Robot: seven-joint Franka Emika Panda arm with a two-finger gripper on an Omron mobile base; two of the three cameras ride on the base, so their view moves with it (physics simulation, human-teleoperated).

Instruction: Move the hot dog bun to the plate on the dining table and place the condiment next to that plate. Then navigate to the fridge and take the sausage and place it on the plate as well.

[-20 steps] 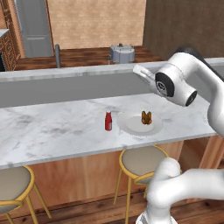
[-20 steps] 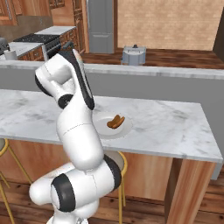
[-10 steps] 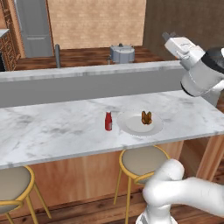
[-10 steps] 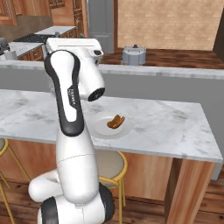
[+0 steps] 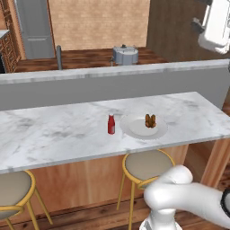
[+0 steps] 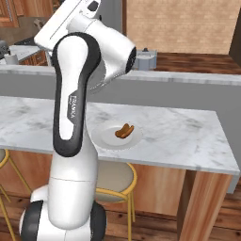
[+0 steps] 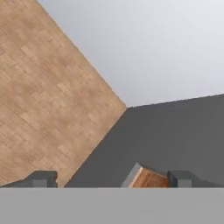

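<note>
the fridge (image 5: 32, 28) stands tall and grey at the far side of the room, well beyond the claw and off to its left; its door looks shut, so what sits on its shelves cannot be told. the sausage is presumably in there — i judge it small, light, a little soft and slick, best pinched across its middle with gentle pressure so it does not squirt free.

the dining table (image 5: 54, 134) lies well below the raised claw, its marble top long and hard. on it the plate (image 5: 134, 128) holds the hot dog bun (image 5: 150, 120), which rests inside the rim near the centre; the bun seems light and squashy. the condiment (image 5: 111, 124) stands upright just beside the plate, apart from the rim — light, rigid, easy to tip.

the claw (image 7: 111, 178) is up high, pointed away from the table toward wall and ceiling, fingertips (image 7: 41, 178) spread wide with nothing between them.
</note>
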